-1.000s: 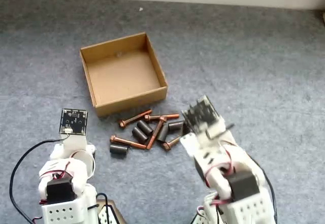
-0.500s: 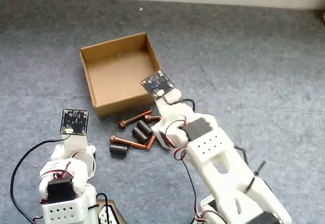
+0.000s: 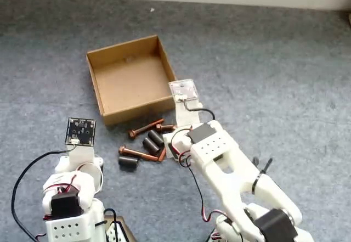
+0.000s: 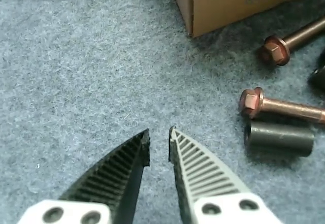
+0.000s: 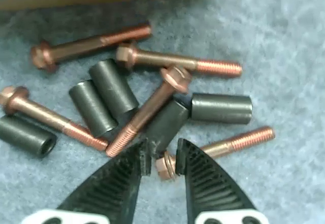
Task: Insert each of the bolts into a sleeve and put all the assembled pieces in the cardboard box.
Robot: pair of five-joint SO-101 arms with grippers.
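Right gripper point(image 5: 162, 152) hangs over the loose pile, jaws a narrow gap apart, straddling the head of the nearest bolt point(image 5: 228, 144). The bolt's long axis slants away from the fingertips, with a dark sleeve point(image 5: 165, 125) just beside the head. Left gripper point(image 4: 159, 132), slightly apart and holding nothing, sits over bare table point(image 4: 76, 56) beside the pile, so the right arm is nearer. Cardboard box point(image 3: 141, 110) sits toward the table's far-left, pile just off its near wall, no pieces inside.
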